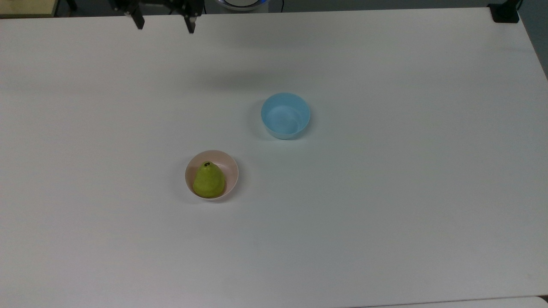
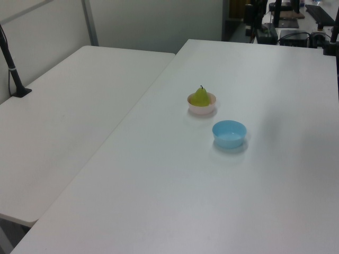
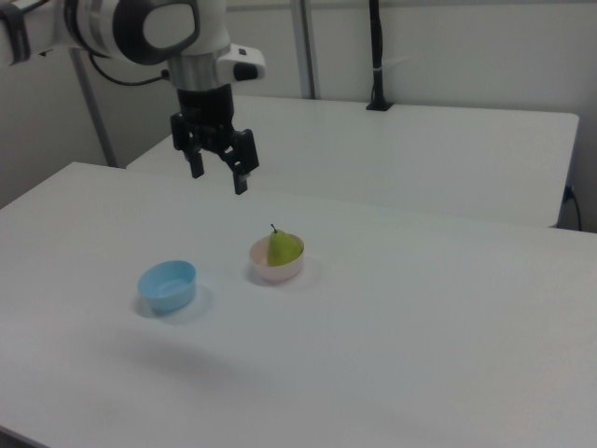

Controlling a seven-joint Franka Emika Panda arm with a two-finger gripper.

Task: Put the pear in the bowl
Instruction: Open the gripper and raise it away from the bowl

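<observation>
The yellow-green pear (image 1: pixel 209 181) (image 2: pixel 201 97) (image 3: pixel 283 247) stands upright inside the pale pink bowl (image 1: pixel 230 170) (image 2: pixel 202 110) (image 3: pixel 276 272) on the white table. My gripper (image 1: pixel 164 22) (image 3: pixel 218 176) hangs high above the table, well clear of the bowl, at the top view's upper left edge. Its two dark fingers are spread apart and hold nothing.
A light blue bowl (image 1: pixel 285 115) (image 2: pixel 229 134) (image 3: pixel 168 285) with nothing in it sits beside the pink one, to the top view's upper right of it. A second white table (image 2: pixel 63 121) adjoins at the left view's left. A black post (image 3: pixel 376 56) stands at the back in the right view.
</observation>
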